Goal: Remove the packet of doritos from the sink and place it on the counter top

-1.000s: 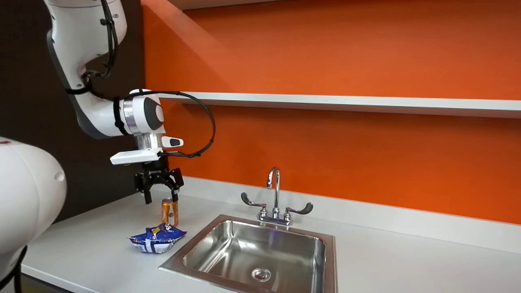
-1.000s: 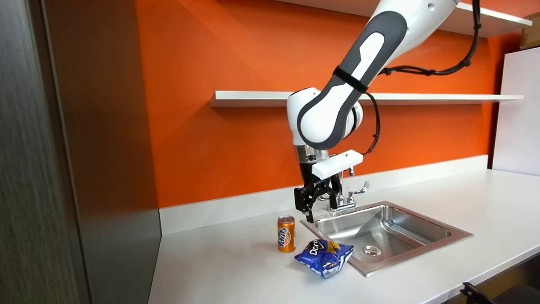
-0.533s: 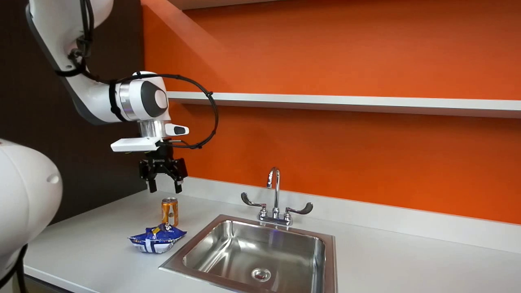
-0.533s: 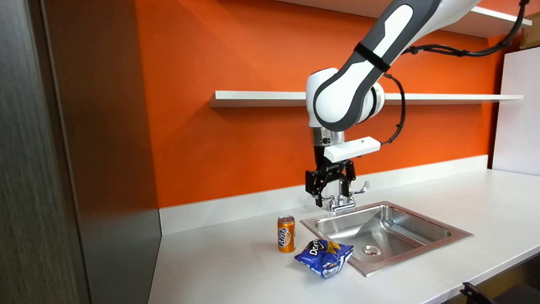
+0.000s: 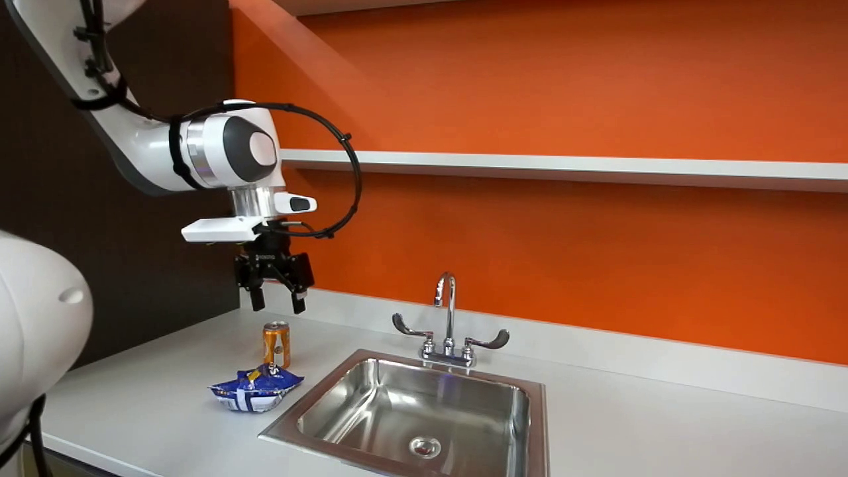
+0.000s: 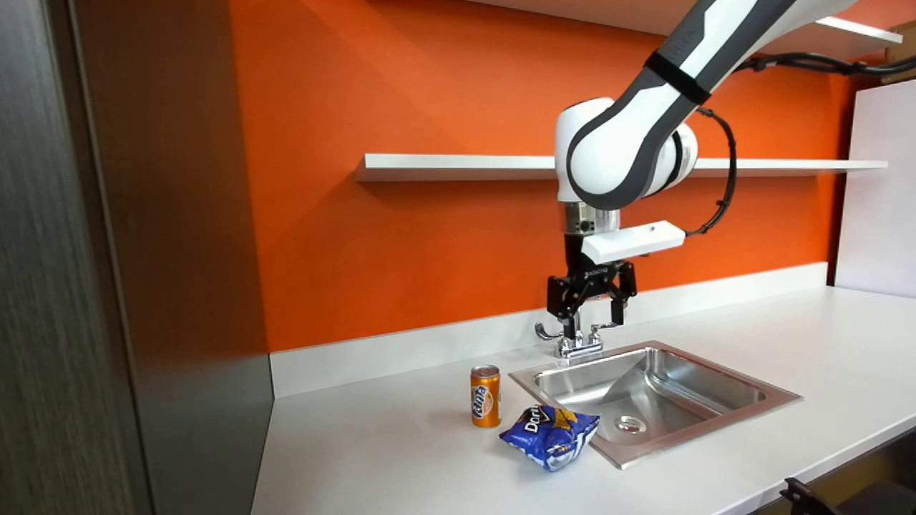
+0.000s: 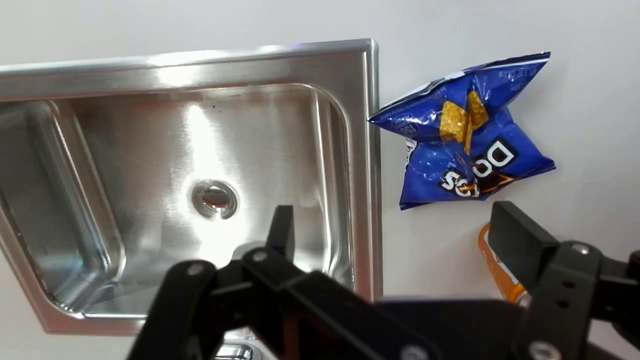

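The packet of doritos [image 5: 255,391] is a crumpled blue bag lying on the counter top [image 5: 662,424], just beside the sink [image 5: 538,424] and outside it. The packet also shows in an exterior view [image 6: 549,438] and in the wrist view [image 7: 435,170], where one corner reaches the steel rim [image 7: 361,150]. My gripper [image 5: 278,307] is open and empty, well above the counter and pointing down. In the wrist view its fingers [image 7: 395,212] are wide apart, with nothing between them. The packet lies beyond the fingertips there. The sink basin holds nothing visible.
An orange can [image 6: 486,397] stands upright close to the packet; a finger partly hides it in the wrist view [image 7: 500,275]. The chrome faucet [image 5: 449,331] rises behind the sink. A white wall shelf [image 5: 530,162] runs along the orange wall. A dark panel [image 5: 165,265] bounds one counter end.
My gripper has risen and moved away from the packet and can, towards the right in both exterior views. The packet, can and sink have not moved. The gripper stays open.
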